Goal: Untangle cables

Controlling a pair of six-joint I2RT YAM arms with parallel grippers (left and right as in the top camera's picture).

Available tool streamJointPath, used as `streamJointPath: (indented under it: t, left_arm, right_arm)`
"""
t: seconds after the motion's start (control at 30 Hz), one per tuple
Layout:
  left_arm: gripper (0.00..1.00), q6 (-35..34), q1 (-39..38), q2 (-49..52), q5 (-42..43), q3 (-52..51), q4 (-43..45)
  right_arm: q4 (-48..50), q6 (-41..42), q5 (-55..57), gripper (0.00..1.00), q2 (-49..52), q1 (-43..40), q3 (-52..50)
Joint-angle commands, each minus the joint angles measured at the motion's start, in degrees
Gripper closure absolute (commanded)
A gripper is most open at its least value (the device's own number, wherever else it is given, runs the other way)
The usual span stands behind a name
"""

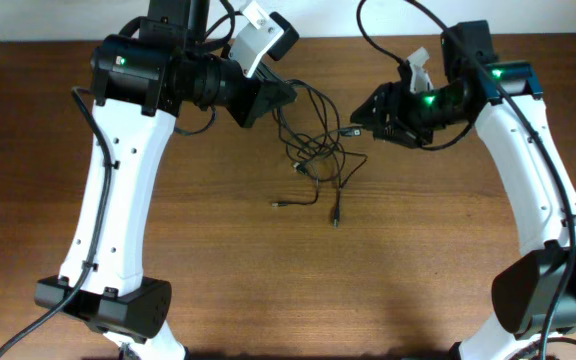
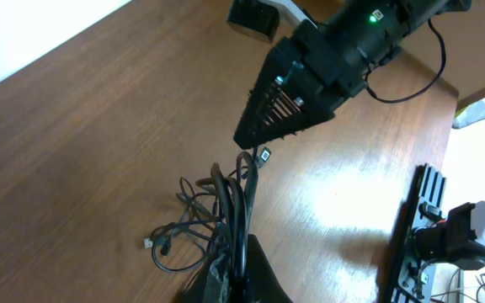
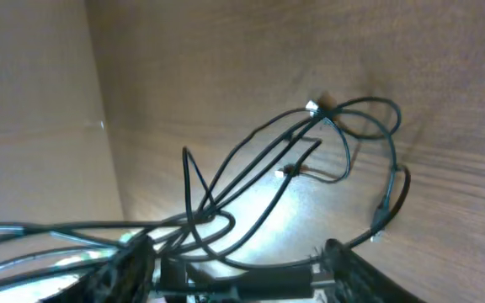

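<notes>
Your cables (image 1: 313,152) sit on the far half of the wooden table (image 1: 218,270), close to its centre line. They form a loose knot of thin black loops, partly lifted off the table top. Two free ends trail out of the knot toward the table's near edge. Each one lies flat on the wood and ends in a small plug: one plug (image 1: 276,205) just left of the table's centre, the other plug (image 1: 335,218) just right of it.

Your left gripper (image 1: 288,95) hangs over the table's far half, left of centre. It is clenched on the cables, and in its wrist view several strands (image 2: 226,202) bunch together and run straight in between its fingers (image 2: 255,273).

Your right gripper (image 1: 360,118) hangs over the far half too, right of centre, with its tip pointing toward the table's middle. From the left wrist view its jaws look like a wedge, but they are still partly open and closing. A strand rises to that tip, and a small connector (image 2: 265,155) sits just beside it. In the right wrist view, the strands (image 3: 259,156) stretch up off the table toward the camera, but this claw is still closing and not yet clamped on a cable.
</notes>
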Motion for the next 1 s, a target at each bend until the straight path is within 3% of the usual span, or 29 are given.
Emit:
streamJointPath:
  t: [0.0, 0.1, 0.3, 0.43, 0.67, 0.8, 0.97]
  left_arm:
    - [1.0, 0.3, 0.0, -1.6, 0.2, 1.1, -0.9]
    - [1.0, 0.3, 0.0, -1.6, 0.2, 1.1, -1.4]
    - [1.0, 0.3, 0.0, -1.6, 0.2, 1.1, -1.4]
    - [1.0, 0.0, 0.0, -1.6, 0.3, 1.1, -0.2]
    - [1.0, -29.5, 0.0, -1.6, 0.3, 1.1, 5.2]
    - [1.0, -46.0, 0.0, -1.6, 2.0, 1.1, 9.3]
    - [1.0, -50.4, 0.0, -1.6, 17.5, 1.1, 13.5]
  right_arm:
    - [1.8, 3.6, 2.0, 0.51, 0.6, 2.0, 0.4]
    - [2.4, 3.6, 2.0, 0.7, 0.6, 1.9, 0.4]
    - [5.1, 3.6, -2.7, 0.94, 0.6, 1.9, 0.5]
    - [5.1, 3.5, -5.0, 0.96, -0.6, 1.9, 0.7]
    - [4.4, -5.1, -5.4, 0.96, -13.1, 2.3, 1.5]
    - [4.4, -11.0, -4.3, 0.96, -14.8, 6.3, 1.4]
    - [6.2, -17.3, -3.0, 0.96, -13.2, 13.0, 1.4]
